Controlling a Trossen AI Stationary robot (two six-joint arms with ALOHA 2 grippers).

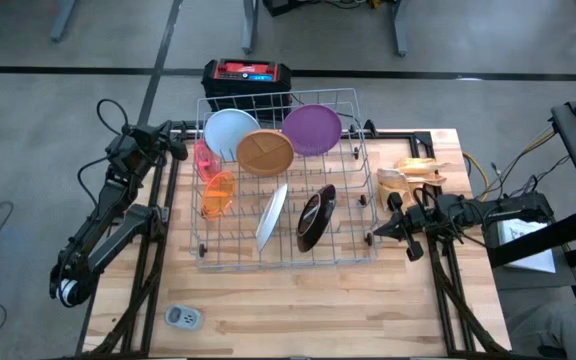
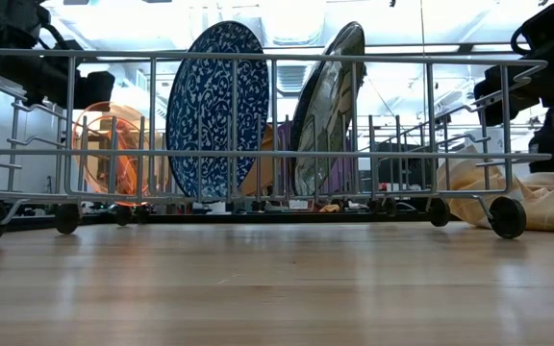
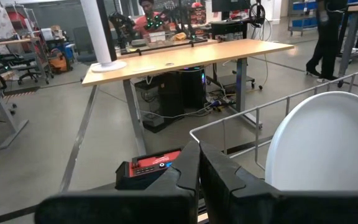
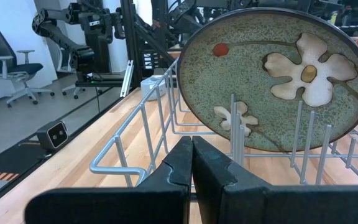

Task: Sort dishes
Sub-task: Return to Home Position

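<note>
A wire rack (image 1: 346, 250) stands mid-table and holds the dishes on edge in its slots. At its far side are a white plate (image 1: 230, 130), a brown divided plate (image 1: 265, 152) and a purple plate (image 1: 312, 128). A pink cup (image 1: 206, 160) and an orange plate (image 1: 218, 193) sit at its left. A blue speckled plate (image 2: 216, 111) and a dark flowered plate (image 4: 272, 81) stand in the middle. My left gripper (image 1: 180, 148) is shut, empty, at the rack's far left corner, with the white plate (image 3: 328, 143) just ahead. My right gripper (image 1: 376, 232) is shut, empty, at the rack's right side.
A small grey-white device (image 1: 183, 317) lies near the table's front left. A beige cloth (image 1: 418, 172) lies right of the rack. A black and red box (image 1: 246, 75) stands on the floor beyond the far edge. People stand in the room behind (image 3: 325, 37).
</note>
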